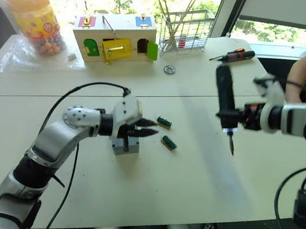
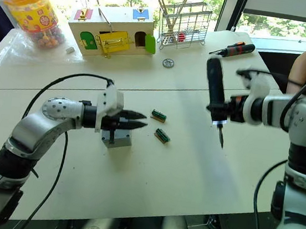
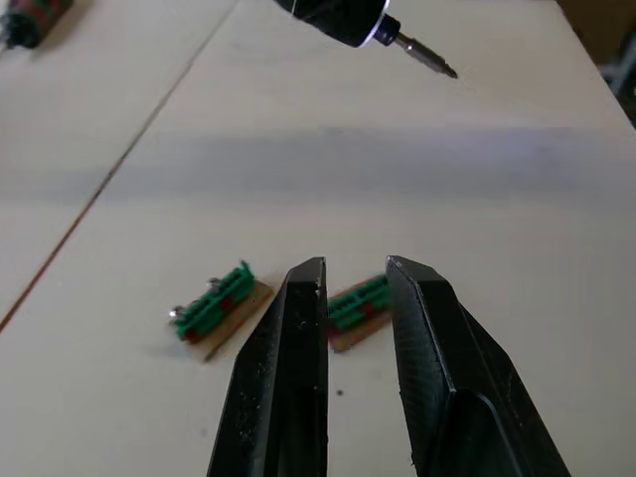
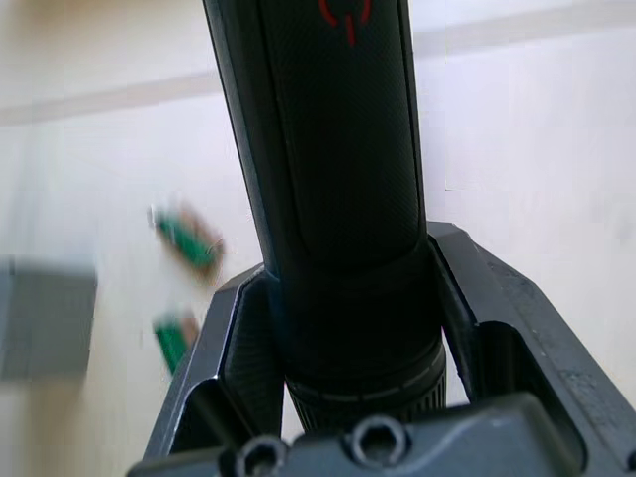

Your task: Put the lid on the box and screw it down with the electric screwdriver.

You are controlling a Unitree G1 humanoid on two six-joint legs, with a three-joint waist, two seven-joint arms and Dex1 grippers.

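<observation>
Now the right gripper (image 1: 236, 122) is gripping the screwdriver (image 1: 224, 105) upright, bit pointing down, hanging in the air well to the right of the box (image 1: 126, 144). The box is sitting on the desk (image 1: 189, 180) directly under the left gripper (image 1: 152, 128), whose fingers are slightly parted and holding nothing, pointing toward two green parts (image 1: 166, 133). So the driver would be travelling leftward and down
</observation>
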